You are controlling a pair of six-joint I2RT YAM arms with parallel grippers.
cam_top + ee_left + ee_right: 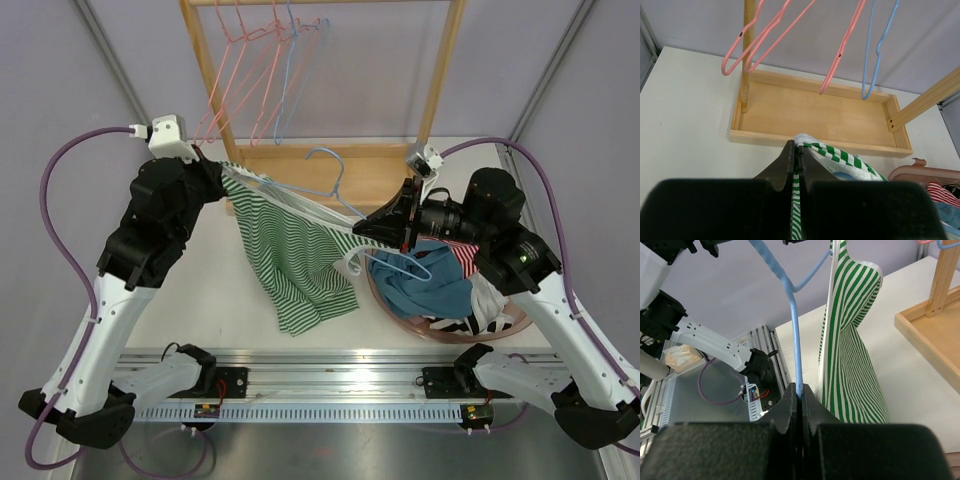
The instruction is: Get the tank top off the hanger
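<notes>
From the top view, your left end effector [215, 165] is closed on one shoulder of the striped tank top [295, 260], up at the far left. Your right end effector [362, 230] is closed on the light-blue hanger [341, 170], to the right. The top's white-edged neckline is stretched between the two, and its body hangs down to the desk [200, 300] between the arms. Just right of the cloth is a pinkish laundry basin [445, 335] holding other clothes. The wooden rack [300, 160] stands at the far side, carrying pink hangers [235, 90].

In the left wrist view, the left end effector's [796, 150] jaws are pressed together on a green-and-white fold of the tank top [840, 157], which bunches just past the fingertips and runs right. Beyond it lies the rack's tray base [815, 115].

In the right wrist view, the right end effector [801, 390] is pinched narrow around the hanger's blue wire [795, 340], which rises straight out of the jaws. The tank top [850, 365] hangs just right of the wire, apart from the fingers.
</notes>
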